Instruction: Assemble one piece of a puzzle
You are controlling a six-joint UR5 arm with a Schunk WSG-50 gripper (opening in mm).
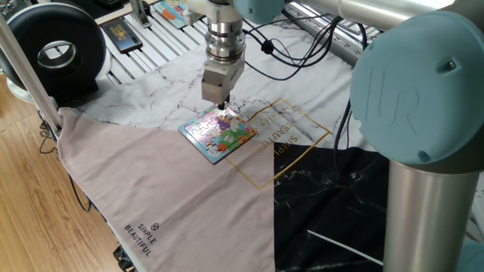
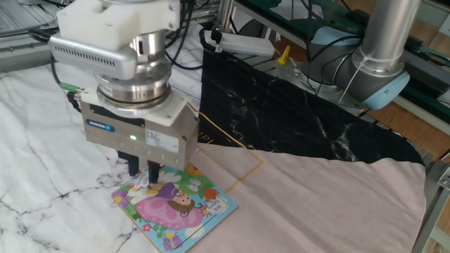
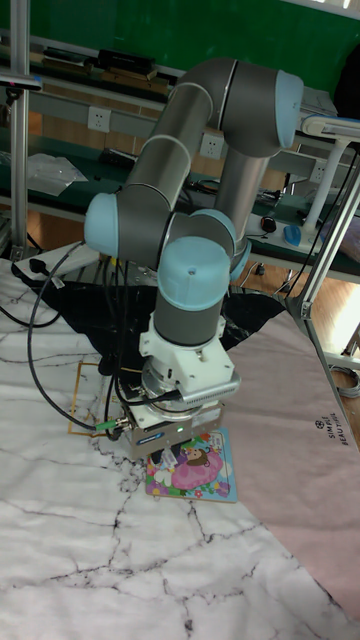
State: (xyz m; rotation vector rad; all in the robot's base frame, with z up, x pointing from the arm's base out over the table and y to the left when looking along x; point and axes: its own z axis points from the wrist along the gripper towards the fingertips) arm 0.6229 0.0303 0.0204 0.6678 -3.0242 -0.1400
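The puzzle [image 1: 219,133] is a small square board with a pastel cartoon picture, lying flat on the marble-print cloth; it also shows in the other fixed view [image 2: 176,204] and the tall view [image 3: 196,467]. My gripper [image 1: 220,110] points straight down over the board's far corner, its tips just above or touching it. The dark fingers [image 2: 133,166] stand close together, and a small pale puzzle piece seems pinched between them. The gripper body [image 3: 168,432] hides the board's far-left corner in the tall view.
A black round device [image 1: 58,50] stands at the far left. A dark card [image 1: 121,35] and an orange-edged picture board [image 1: 175,10] lie on the slatted surface behind. Pink cloth [image 1: 166,196] and black cloth [image 1: 333,198] cover the near side. Cables [image 1: 291,53] trail behind the arm.
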